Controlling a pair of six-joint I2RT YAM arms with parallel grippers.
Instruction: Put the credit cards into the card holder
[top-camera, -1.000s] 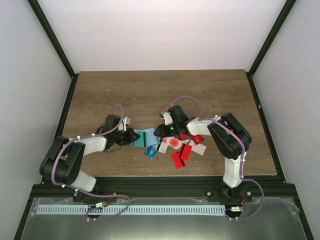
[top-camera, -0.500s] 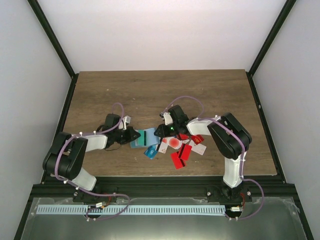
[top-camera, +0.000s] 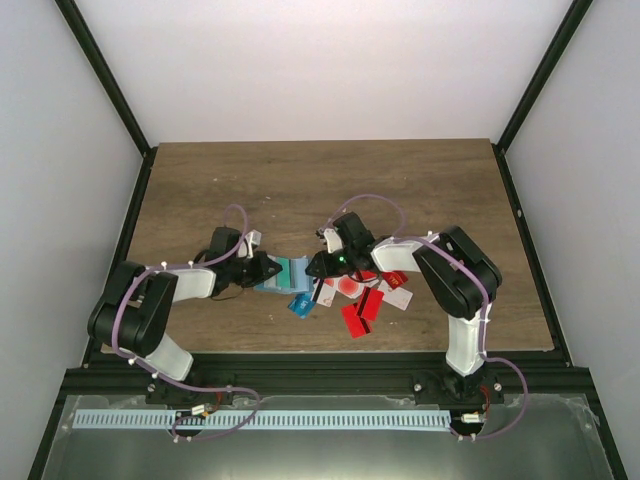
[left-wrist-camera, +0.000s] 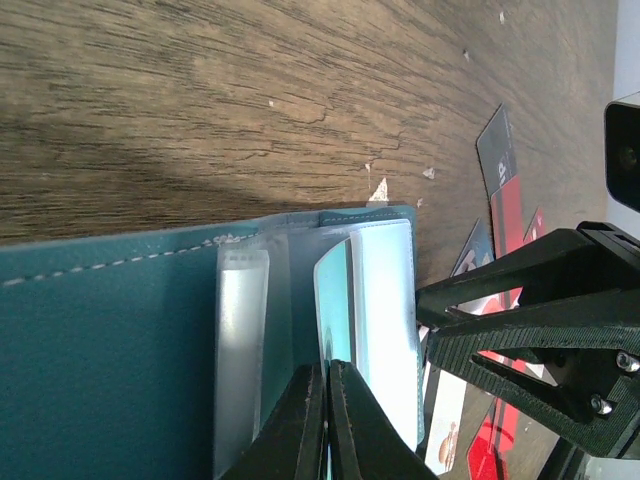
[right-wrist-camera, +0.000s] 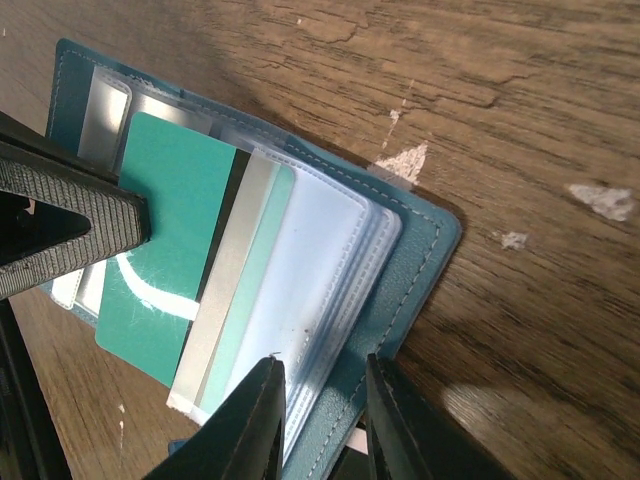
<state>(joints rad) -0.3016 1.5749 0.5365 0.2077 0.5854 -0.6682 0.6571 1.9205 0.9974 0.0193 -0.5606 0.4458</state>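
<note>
Grips light, stiff, likely slick credit card (right-wrist-camera: 175, 220) by free edge in clamped left pincer (left-wrist-camera: 327, 378); holds right pincer (right-wrist-camera: 318, 368) apart astride rim of soft card holder (right-wrist-camera: 425, 250).

We log a dark wood-grain table (top-camera: 320, 180) with white scuffs (right-wrist-camera: 405, 160), black frame posts (top-camera: 105, 78), white walls, and a pale toothed strip (top-camera: 350, 421) on a grey shelf (top-camera: 560, 430).

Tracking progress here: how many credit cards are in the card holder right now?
1: a teal-green card, partly slid under a clear sleeve of the card holder and pinched by the left hand. Others may be hidden inside the sleeves.
</note>
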